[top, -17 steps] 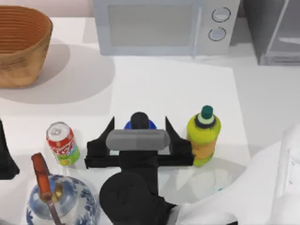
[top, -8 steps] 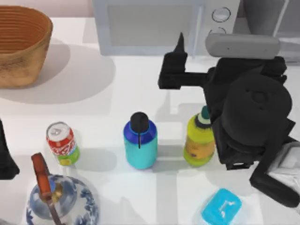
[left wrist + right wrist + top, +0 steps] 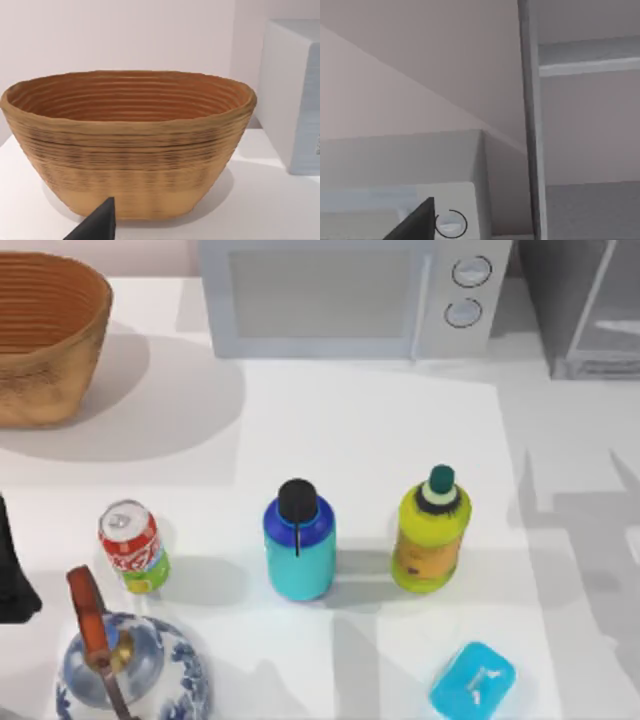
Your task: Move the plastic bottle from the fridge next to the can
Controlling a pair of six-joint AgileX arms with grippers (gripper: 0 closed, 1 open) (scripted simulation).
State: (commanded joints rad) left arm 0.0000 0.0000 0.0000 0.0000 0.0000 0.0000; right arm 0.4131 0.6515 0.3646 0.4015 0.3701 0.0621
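Between the can (image 3: pixel 132 546) and the yellow-green bottle (image 3: pixel 432 531), the plastic bottle (image 3: pixel 299 542) is left upright on the bench (image 3: pixel 360 420), released; the right arm has withdrawn, finger states cannot be told. Placement is judged done.

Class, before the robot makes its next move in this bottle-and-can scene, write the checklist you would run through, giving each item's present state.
1. Plastic bottle out of the fridge, on the table: ok.
2. Plastic bottle upright, cap on: ok.
3. Plastic bottle beside the can: ok, with a gap between them and nothing in it.
4. Can upright: ok.
5. Yellow-green bottle upright on the blue bottle's other side, apart from it: ok.
6. Left gripper's and right gripper's finger state: cannot tell; one dark fingertip shows before the basket, another near the microwave knob.
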